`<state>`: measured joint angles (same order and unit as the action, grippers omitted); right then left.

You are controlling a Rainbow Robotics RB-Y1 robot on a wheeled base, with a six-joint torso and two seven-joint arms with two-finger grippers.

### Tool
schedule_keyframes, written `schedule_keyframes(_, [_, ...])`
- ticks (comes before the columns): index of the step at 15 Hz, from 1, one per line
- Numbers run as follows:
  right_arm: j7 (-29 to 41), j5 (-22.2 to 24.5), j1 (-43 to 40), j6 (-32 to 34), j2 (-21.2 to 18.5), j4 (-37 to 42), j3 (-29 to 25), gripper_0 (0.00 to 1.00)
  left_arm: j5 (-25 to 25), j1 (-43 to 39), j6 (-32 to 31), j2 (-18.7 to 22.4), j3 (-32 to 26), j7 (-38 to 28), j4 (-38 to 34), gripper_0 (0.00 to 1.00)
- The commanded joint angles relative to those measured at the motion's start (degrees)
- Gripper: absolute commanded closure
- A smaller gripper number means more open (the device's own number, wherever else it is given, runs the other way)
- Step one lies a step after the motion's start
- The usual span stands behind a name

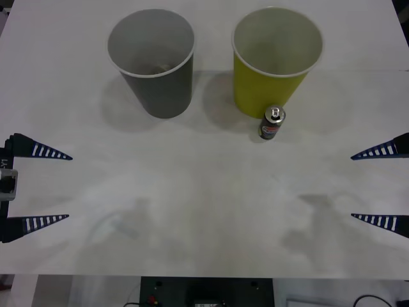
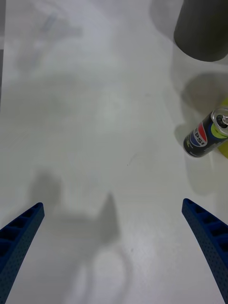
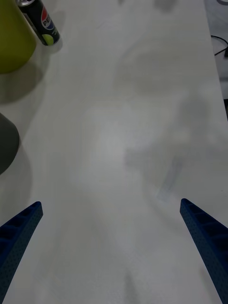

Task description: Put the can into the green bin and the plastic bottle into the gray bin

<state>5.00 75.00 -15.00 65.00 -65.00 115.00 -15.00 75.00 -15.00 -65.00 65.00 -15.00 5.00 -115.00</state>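
Front view: can (image 1: 272,123) stands upright on the table (image 1: 204,211), touching or just beside the green bin (image 1: 276,61), gray bin (image 1: 152,61) next to it; left claw (image 1: 38,187) and right claw (image 1: 380,185) spread wide at the table edges, holding nothing. Right wrist view: can (image 2: 205,133) sits tight against the green wall, so a finger could catch the bin and shove or tip it. Left wrist view: can (image 3: 42,23) far off, small and likely tippy if clipped.
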Motion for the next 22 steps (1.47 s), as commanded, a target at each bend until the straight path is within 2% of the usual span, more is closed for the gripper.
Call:
schedule_keyframes(1, [0.0, 0.0, 0.0, 0.0, 0.0, 0.0, 0.0, 0.0, 0.0, 0.0, 0.0, 0.0, 0.0, 0.0, 0.0, 0.0])
schedule_keyframes(8, [-0.6, -1.2, -0.7, -1.9, 0.6, -0.3, 0.3, 0.0, 0.0, 0.0, 0.0, 0.0, 0.0, 0.0, 0.0, 0.0])
schedule_keyframes(12, [-0.7, -1.2, -0.7, -8.7, 0.5, 0.0, 4.6, 0.0, 0.0, 0.0, 0.0, 0.0, 0.0, 0.0, 0.0, 0.0])
schedule_keyframes(15, [-0.4, -1.2, -0.9, -16.7, -0.9, 0.8, 9.5, 0.0, 0.0, 0.0, 0.0, 0.0, 0.0, 0.0, 0.0, 0.0])
schedule_keyframes(18, [-0.3, -2.1, -1.0, -28.5, -3.9, 2.1, 17.1, 0.0, 0.0, 0.0, 0.0, 0.0, 0.0, 0.0, 0.0, 0.0])
schedule_keyframes(22, [0.2, -4.1, -0.9, -47.8, -8.8, 5.3, 28.6, 0.0, 0.0, 0.0, 0.0, 0.0, 0.0, 0.0, 0.0, 0.0])
